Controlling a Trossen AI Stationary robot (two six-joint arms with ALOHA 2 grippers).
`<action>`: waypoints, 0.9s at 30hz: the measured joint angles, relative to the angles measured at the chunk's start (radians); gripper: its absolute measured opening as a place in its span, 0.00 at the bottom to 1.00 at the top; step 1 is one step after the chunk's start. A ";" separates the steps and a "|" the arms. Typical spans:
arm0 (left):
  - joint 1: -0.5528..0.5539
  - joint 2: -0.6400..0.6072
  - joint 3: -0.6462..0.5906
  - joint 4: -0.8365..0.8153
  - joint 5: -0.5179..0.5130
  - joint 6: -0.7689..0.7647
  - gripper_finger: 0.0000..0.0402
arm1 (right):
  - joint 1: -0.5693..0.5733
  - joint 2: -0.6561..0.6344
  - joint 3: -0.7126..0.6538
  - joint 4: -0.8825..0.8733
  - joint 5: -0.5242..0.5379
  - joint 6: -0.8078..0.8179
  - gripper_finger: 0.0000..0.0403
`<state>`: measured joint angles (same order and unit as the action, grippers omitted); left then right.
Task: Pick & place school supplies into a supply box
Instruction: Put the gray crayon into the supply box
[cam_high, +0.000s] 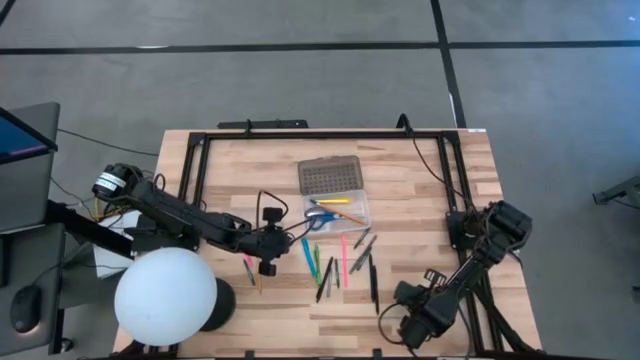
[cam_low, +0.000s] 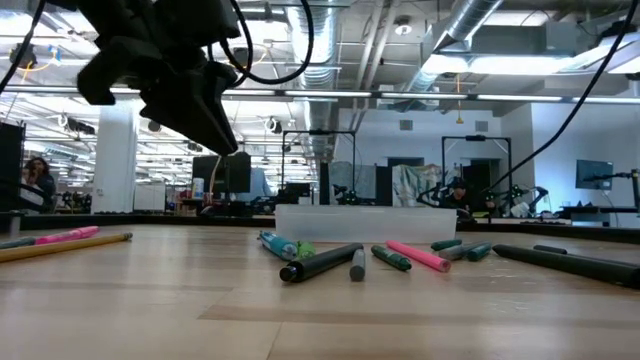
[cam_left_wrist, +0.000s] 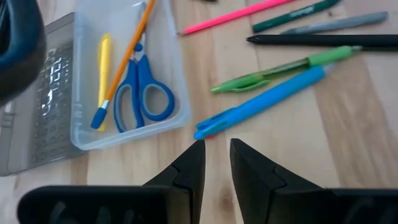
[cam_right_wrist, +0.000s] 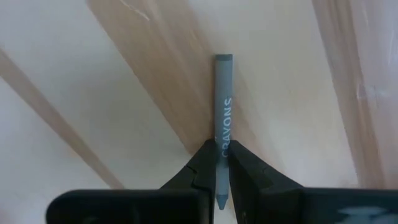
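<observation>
Scissors (cam_left_wrist: 140, 99), a yellow marker (cam_left_wrist: 104, 65) and an orange pencil (cam_left_wrist: 124, 59) lie in the supply box (cam_high: 338, 211); others litter the worktop (cam_high: 420, 210) beside it. Right gripper (cam_right_wrist: 221, 163) fingers clench a grey crayon (cam_right_wrist: 222, 106); left gripper (cam_left_wrist: 216, 163) fingers, near the box, hold nothing.

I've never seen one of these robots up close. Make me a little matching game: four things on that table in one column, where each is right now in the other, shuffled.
Things:
1. scissors
2. grey crayon
3. blue pen
4. white ball

Places:
A. pinched between the right gripper's fingers
B. lying in the clear tray of the box
C. at the table's near left corner, beside the left arm
D. flat on the wood just ahead of the left gripper

Pairs: 1-B, 2-A, 3-D, 4-C
</observation>
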<state>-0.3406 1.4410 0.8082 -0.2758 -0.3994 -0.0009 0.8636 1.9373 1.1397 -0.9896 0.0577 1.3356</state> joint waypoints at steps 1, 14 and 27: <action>-0.006 0.000 0.000 -0.002 0.001 0.001 0.18 | -0.004 0.000 0.000 0.004 0.007 -0.017 0.04; -0.075 0.000 -0.103 0.084 -0.080 -0.047 0.18 | -0.058 -0.001 0.001 0.053 0.079 -0.142 0.05; -0.097 0.000 -0.208 0.249 -0.094 -0.021 0.18 | -0.148 -0.003 0.000 0.124 0.079 -0.270 0.03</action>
<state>-0.4377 1.4410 0.6003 -0.0269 -0.4932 -0.0214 0.7159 1.9339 1.1400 -0.8655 0.1370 1.0653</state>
